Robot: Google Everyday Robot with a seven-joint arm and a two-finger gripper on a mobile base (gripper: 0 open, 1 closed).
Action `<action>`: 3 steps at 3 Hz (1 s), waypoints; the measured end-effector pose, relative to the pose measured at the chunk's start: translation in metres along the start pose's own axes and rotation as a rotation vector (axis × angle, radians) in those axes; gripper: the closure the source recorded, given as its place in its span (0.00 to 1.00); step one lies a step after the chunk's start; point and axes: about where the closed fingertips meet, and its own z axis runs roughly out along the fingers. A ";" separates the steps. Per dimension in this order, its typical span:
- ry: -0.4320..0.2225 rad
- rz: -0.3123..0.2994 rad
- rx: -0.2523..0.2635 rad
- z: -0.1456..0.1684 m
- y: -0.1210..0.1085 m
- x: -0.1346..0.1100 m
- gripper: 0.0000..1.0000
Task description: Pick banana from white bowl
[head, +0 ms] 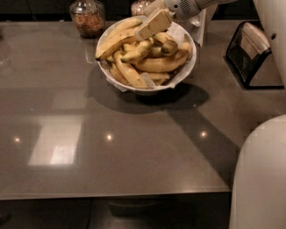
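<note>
Claw [154, 24] top centre of frame, low over white bowl [144, 91], at right end of banana [114, 44] lying along bowl's upper-left rim. Grip state: part open.

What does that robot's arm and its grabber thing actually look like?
The gripper, over the white bowl, is a flat, blocky cream-coloured piece. Behind it the arm is a rounded white-grey tube with small dark dots. No cables show.

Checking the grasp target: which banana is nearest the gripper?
The longest banana, slim and dark-edged, along the white bowl's left rim; the gripper is at its upper end.
</note>
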 end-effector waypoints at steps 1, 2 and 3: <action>0.015 0.038 0.004 0.004 -0.006 0.014 0.33; 0.036 0.068 -0.001 0.009 -0.008 0.028 0.37; 0.053 0.089 -0.013 0.014 -0.007 0.036 0.56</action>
